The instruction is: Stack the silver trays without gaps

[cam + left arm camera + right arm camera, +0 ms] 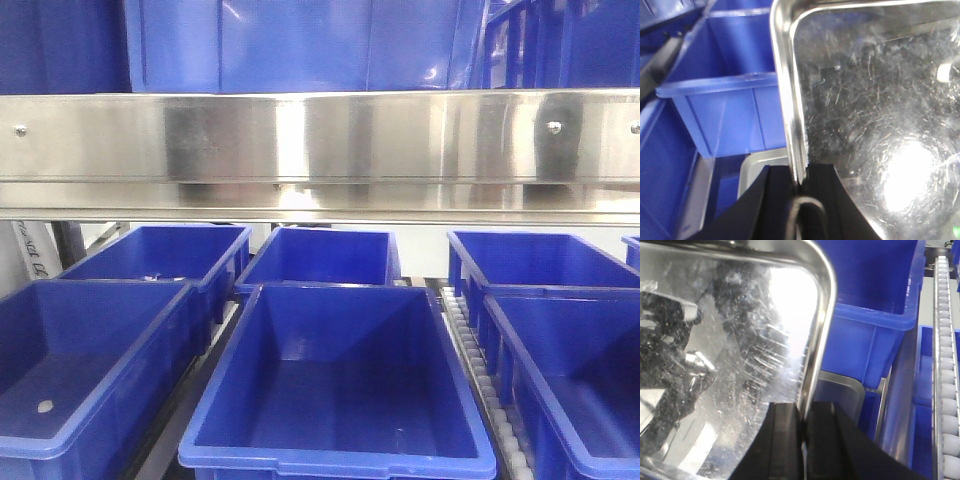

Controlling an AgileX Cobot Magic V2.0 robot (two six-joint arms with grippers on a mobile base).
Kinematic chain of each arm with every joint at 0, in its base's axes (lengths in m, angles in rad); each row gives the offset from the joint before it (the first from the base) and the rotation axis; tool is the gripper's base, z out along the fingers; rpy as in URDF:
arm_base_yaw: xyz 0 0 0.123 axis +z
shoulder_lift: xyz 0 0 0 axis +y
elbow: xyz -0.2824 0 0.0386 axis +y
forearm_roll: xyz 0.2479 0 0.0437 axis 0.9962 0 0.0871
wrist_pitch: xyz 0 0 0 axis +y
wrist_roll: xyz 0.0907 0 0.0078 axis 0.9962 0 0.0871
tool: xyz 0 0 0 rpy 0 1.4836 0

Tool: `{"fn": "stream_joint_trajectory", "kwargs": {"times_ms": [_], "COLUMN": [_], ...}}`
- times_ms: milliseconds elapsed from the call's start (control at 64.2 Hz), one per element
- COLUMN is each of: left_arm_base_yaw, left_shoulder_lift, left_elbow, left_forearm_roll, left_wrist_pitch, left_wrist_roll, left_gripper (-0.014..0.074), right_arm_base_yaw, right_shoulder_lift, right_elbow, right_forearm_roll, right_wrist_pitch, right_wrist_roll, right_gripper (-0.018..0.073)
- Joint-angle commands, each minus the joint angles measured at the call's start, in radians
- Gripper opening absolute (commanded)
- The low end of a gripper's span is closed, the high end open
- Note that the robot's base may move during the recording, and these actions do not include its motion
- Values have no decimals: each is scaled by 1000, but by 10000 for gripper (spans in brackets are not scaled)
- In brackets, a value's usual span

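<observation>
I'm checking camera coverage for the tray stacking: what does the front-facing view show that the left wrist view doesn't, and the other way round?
Only the front-facing view: the long steel rail with its screws, and a roller track. Only the left wrist view: the silver tray, the left gripper with jaws shut on its rim, and a grey corner below, seemingly a second tray. Both: blue bins.

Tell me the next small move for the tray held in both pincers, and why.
Probably lower the held tray straight down with both arms: the left pincer and right pincer each clamp its rim, and a second tray lies below it.
</observation>
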Motion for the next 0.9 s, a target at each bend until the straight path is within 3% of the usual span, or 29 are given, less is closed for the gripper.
{"fn": "stream_joint_trajectory", "kwargs": {"times_ms": [0, 125, 421, 561, 888], "left_arm_base_yaw": [15, 57, 121, 146, 150], "left_shoulder_lift": [19, 72, 189, 246, 320], "left_elbow": [-7, -7, -7, -7, -7], "left_forearm_roll": [26, 15, -40, -108, -115], "left_wrist_pitch": [-8, 53, 55, 51, 35], "left_wrist_roll": [12, 12, 12, 22, 22], "left_gripper": [-8, -8, -8, -8, -8], "right_arm_base_yaw": [-1, -1, -1, -1, -1], "right_shoulder_lift": [11, 73, 216, 278, 355], "right_elbow": [-9, -9, -9, -9, -9], "right_forearm_roll": [4, 2, 2, -30, -42], "right_wrist_pitch": [-13, 24, 43, 52, 43], "right_wrist_roll": [-21, -21, -21, -21, -21], "right_gripper": [-69, -69, -69, -69, -69]}}
